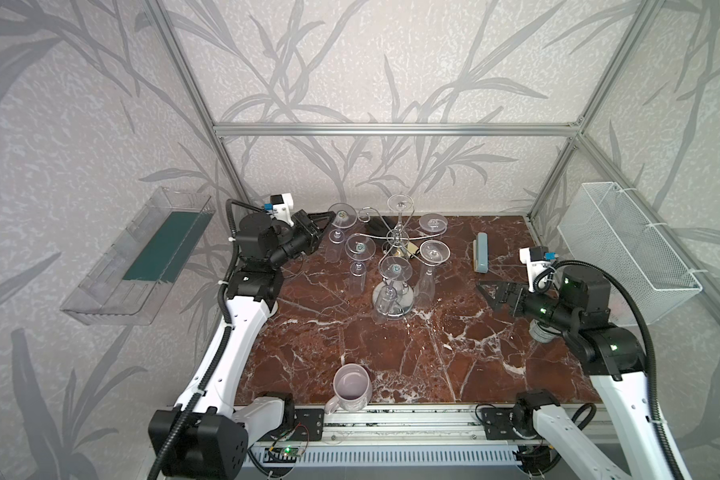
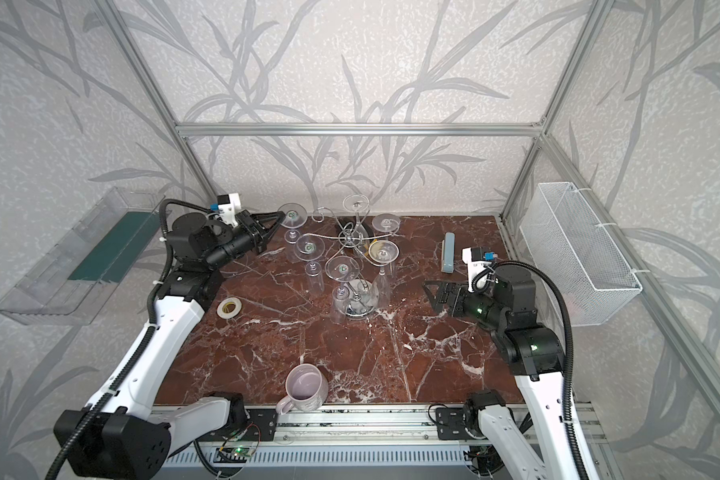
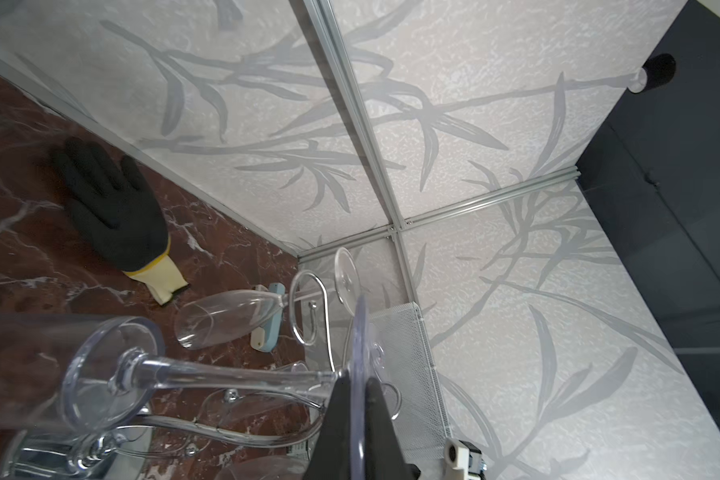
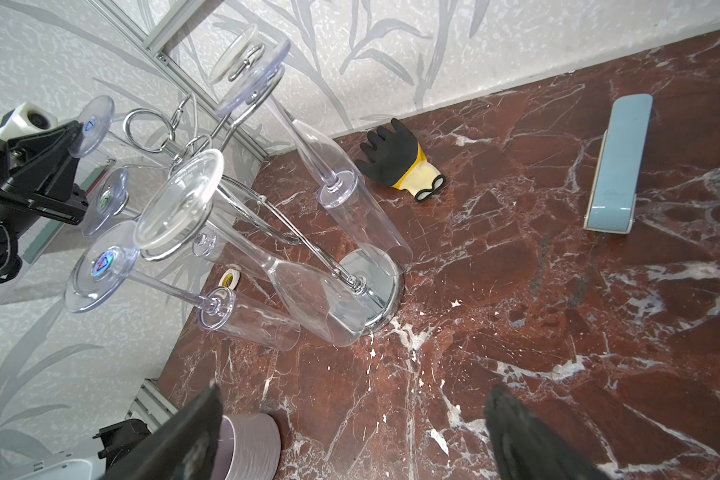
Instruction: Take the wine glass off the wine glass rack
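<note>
- Mug [image 1: 351, 392] sits at the table's [image 1: 391, 357] front edge.
- Right gripper [image 1: 489, 295] hovers right of the rack [image 1: 395, 239], jaws wide, holding nothing.
- Rack stands mid-table with five glasses [image 1: 395, 269] hanging foot-up.
- Left gripper [image 1: 332, 216], at the rack's far left, is pinched tight on the foot of the wine glass [image 1: 342, 215]. The glass hangs bowl-down just beside a scroll arm's end.
- Glove [image 4: 395, 160] lies behind the rack, by the back wall.

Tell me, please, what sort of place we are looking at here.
Most likely a robot test cell, not a real kitchen: an aluminium frame holds wallpapered panels, the marble-look tabletop ends at a mounting rail, and a wine glass rack stands staged on it.
</note>
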`<control>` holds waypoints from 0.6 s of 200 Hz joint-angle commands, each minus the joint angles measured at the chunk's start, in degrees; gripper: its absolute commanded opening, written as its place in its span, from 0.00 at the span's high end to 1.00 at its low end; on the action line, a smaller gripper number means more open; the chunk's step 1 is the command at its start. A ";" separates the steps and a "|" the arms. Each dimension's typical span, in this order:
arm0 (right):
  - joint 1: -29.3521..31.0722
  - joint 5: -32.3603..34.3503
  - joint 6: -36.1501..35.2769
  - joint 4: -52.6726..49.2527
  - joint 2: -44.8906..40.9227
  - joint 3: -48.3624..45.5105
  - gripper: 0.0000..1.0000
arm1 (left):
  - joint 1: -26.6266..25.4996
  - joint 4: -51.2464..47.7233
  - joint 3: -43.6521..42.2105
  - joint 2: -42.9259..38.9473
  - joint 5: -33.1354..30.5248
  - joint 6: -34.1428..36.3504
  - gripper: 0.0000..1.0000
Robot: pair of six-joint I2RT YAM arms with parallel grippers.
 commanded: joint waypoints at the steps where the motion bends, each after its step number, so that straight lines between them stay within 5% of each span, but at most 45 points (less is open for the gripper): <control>1: 0.18 -1.15 -0.49 0.23 0.74 2.68 0.04 | 0.10 -10.67 5.62 -3.42 -3.55 13.68 1.00; 43: 0.18 -5.20 -0.33 2.45 4.23 7.48 0.04 | -2.56 -19.35 12.47 -5.99 -6.90 32.02 1.00; 120: 1.32 -19.37 10.56 16.98 12.03 19.54 0.05 | -28.21 -18.28 20.22 -5.69 -23.10 65.23 1.00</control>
